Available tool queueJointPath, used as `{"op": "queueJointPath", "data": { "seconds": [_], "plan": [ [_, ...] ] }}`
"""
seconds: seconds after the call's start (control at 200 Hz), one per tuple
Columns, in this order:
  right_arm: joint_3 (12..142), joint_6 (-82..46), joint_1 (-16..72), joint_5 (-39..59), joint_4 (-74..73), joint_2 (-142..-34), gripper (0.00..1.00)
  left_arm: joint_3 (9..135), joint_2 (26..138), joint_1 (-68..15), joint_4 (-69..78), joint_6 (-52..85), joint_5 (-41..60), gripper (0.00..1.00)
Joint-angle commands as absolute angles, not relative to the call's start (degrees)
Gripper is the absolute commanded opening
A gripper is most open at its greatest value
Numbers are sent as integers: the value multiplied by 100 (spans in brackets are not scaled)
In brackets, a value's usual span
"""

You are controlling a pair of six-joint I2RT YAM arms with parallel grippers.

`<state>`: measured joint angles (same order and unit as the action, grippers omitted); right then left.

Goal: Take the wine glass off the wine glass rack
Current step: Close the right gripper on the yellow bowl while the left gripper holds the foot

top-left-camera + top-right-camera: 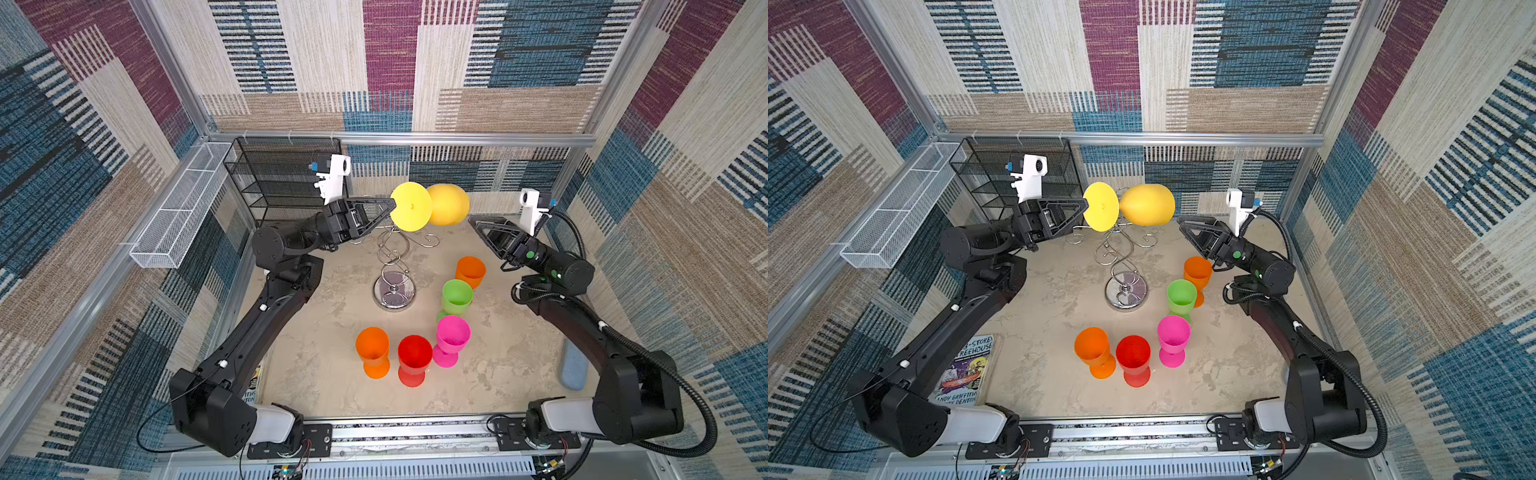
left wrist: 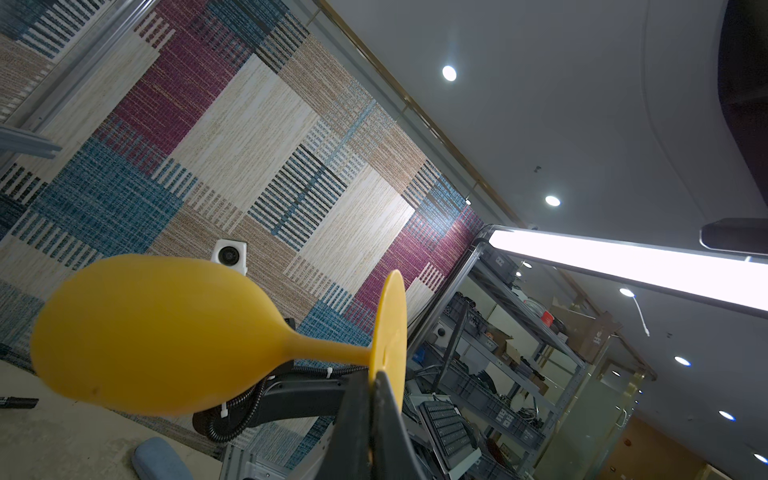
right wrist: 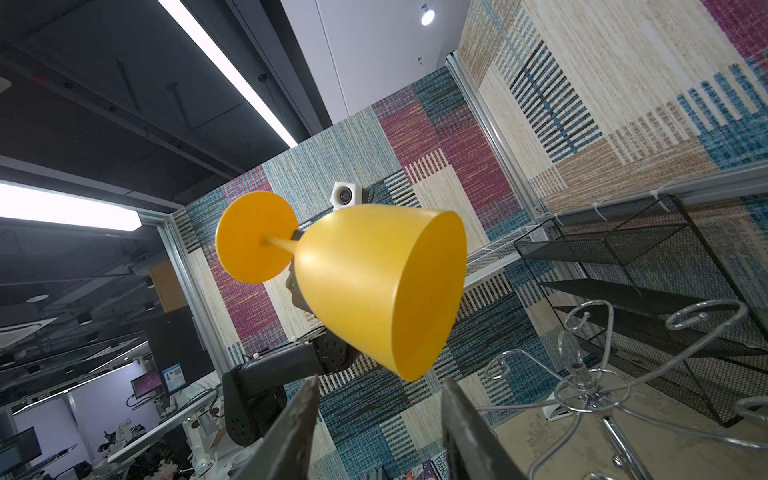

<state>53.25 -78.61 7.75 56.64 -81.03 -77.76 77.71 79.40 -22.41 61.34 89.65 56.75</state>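
Step in hand: the yellow wine glass (image 1: 430, 206) is held sideways in the air by the left gripper (image 1: 390, 204), which is pinched shut on the rim of the glass's foot disc. The left wrist view shows this best, with the closed tips clamped on the disc's edge (image 2: 384, 376). The bowl points toward the right arm, with its open mouth facing the right wrist camera.

The glass sits above and in front of the top of the wine glass rack (image 1: 392, 266). From the top views it looks clear of the curled arms, though overlap makes that hard to confirm. In the right wrist view the rack's curls (image 3: 590, 365) lie off to one side of the bowl and not around the stem, so I judge it is off the hook.

The right gripper (image 1: 471, 220) is about half open and holds nothing. It sits just beside the bowl's mouth, tips aimed at it, apparently set for a handover.

Five other glasses already stand on the desk (image 1: 498, 365): orange, red, pink, green, orange.

Next move calls for either the right gripper closing on the bowl wall before the left lets go, or the left arm turning the glass upright and lowering it onto a bare patch of desk. An edge pinch on the thin disc is weak, so move slowly.
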Motion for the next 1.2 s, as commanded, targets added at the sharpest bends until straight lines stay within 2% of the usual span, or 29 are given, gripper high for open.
{"op": "queueJointPath", "data": {
  "seconds": [0.0,0.796,1.197],
  "plan": [
    [5344,-7938,773,5708,-10573,-7817,50,7739,7951,-2259,6506,9127,5558,0],
    [5423,-7954,773,5722,-10571,-7787,48,7380,8758,-2601,8060,10268,4967,0],
    [5256,-7912,765,5626,-10573,-7696,43,7362,8818,-2628,8062,10230,4979,0]
  ]
}}
